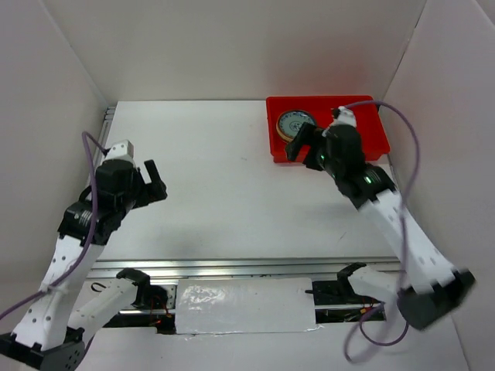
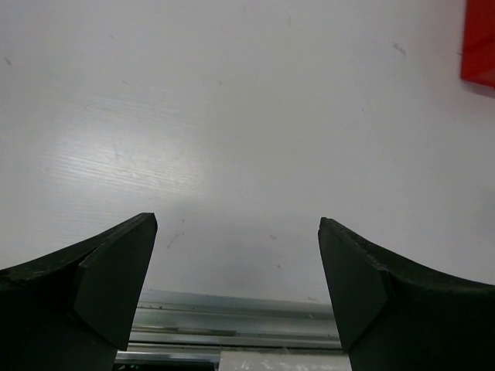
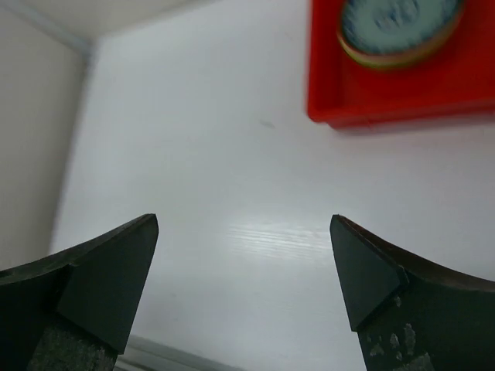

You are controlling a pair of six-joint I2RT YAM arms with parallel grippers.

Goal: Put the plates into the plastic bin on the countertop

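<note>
Your left gripper (image 2: 236,263) and right gripper (image 3: 244,263) both gape released, empty. The plates (image 3: 394,22) lie in the plastic bin (image 3: 402,97), ahead-right of the right gripper. No plate shows on the worktop (image 3: 232,154), so placing looks finished: back off.

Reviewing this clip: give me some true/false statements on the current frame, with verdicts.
1. The shallow red plastic bin sits at the far right corner of the white table. True.
2. The grey-blue patterned round plate lies on bare tabletop. False: it lies inside the bin.
3. The right gripper is shut on a plate. False: it is open and holds nothing.
4. The left gripper is open over bare tabletop. True.
</note>
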